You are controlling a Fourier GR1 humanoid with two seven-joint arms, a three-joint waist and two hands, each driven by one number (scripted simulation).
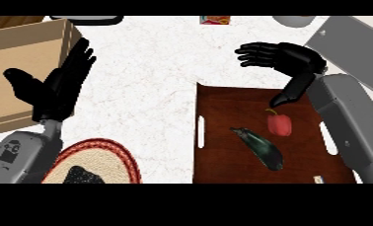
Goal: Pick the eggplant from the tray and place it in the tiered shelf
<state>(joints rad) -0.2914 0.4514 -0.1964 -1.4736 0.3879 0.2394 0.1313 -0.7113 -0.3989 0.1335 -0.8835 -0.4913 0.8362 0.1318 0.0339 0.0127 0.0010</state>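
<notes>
A dark green-black eggplant (260, 148) lies slantwise on the brown tray (226, 116) at the lower right, just left of a red pepper (279, 124). My right hand (291, 58) hovers over the tray's far edge, fingers spread and pointing left, thumb pointing down toward the pepper; it holds nothing. At the left my left hand (62, 83) rests open, fingers up, in front of the tan tiered shelf (29, 52), which runs off the left edge.
A woven round mat with a red rim (94, 163) lies at the lower left. A small colourful packet (215, 19) sits at the counter's far edge. Grey objects show at the top left (87, 19) and top right (342, 35).
</notes>
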